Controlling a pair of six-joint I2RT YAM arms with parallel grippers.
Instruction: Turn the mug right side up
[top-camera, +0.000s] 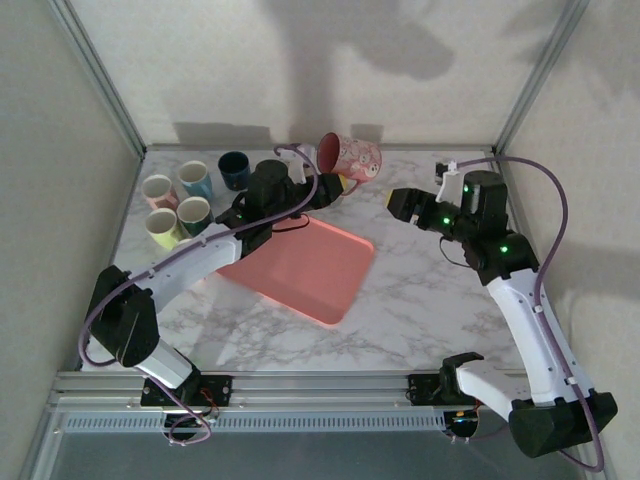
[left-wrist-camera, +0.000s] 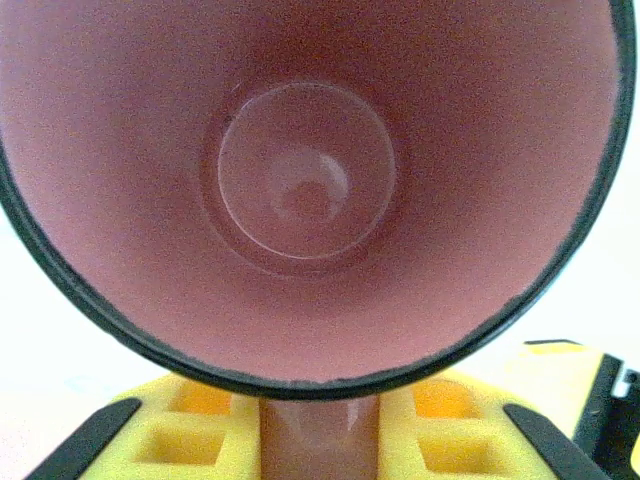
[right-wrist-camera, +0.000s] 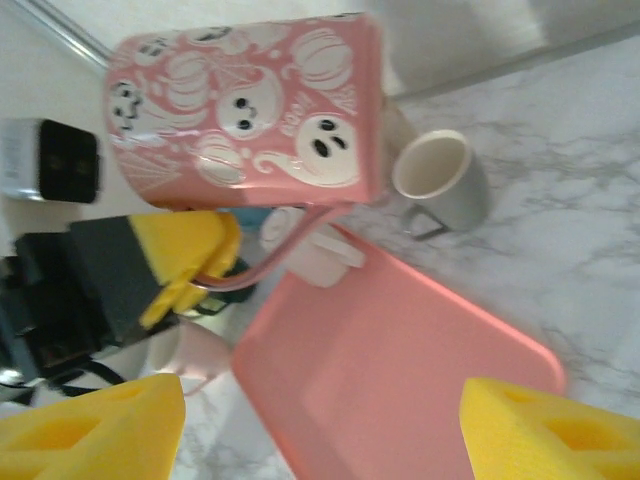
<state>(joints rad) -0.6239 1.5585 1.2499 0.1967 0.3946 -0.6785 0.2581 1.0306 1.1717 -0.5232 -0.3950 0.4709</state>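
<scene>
so the left gripper is pinched tight on the handle of the pink ghost mug, holding it tipped on its side in the air just past the far corner of the pink tray, while the right gripper sits just right of it, jaws spread wide and holding nothing

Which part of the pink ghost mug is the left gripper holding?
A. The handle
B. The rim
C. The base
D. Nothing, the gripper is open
A: the left gripper is shut on the handle of the pink mug, and the left wrist view shows that handle clamped in it below the mug's mouth.
</scene>
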